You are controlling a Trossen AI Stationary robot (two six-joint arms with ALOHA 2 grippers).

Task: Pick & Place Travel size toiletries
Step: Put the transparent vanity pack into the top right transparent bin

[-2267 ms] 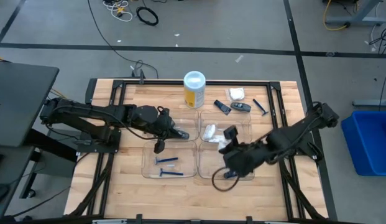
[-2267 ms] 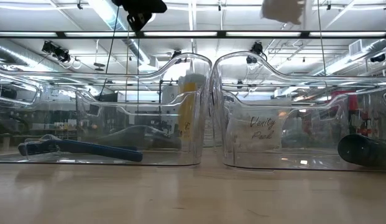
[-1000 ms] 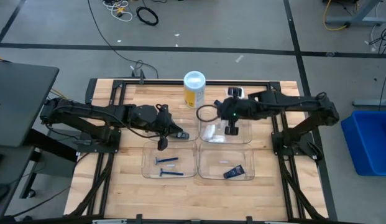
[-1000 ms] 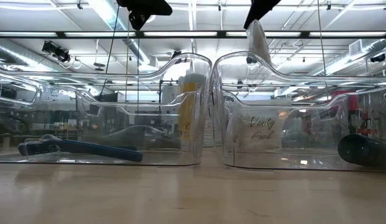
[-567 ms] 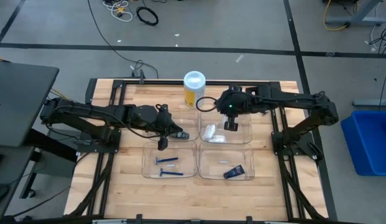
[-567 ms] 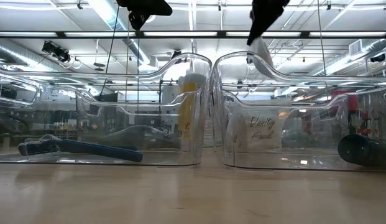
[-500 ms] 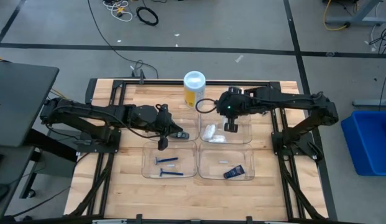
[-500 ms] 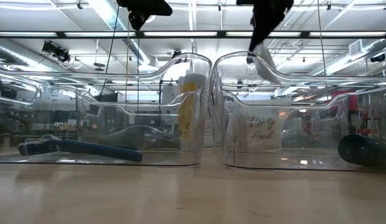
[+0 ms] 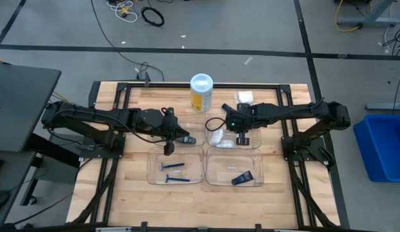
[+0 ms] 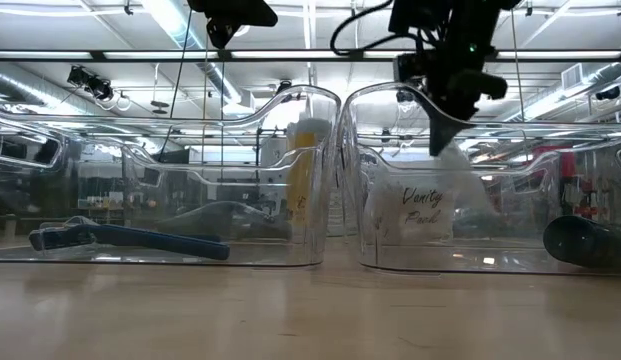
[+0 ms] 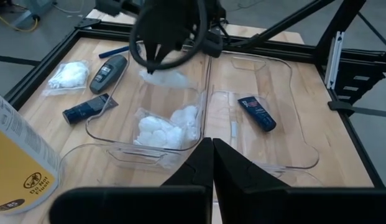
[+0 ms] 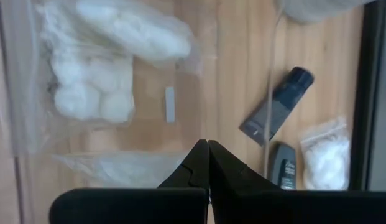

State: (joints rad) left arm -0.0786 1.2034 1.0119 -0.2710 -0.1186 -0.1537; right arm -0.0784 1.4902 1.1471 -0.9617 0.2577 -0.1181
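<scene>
The right tool (image 9: pixel 241 137) is closed on a clear packet (image 12: pixel 118 165) inside the rear tray (image 9: pixel 256 143). The left tool (image 9: pixel 167 149) is held closed and empty above the counter (image 9: pixel 132 187).

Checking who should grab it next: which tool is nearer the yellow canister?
Right. The right tool is over the far right tray, near the yellow canister; the left tool hangs farther away.
</scene>
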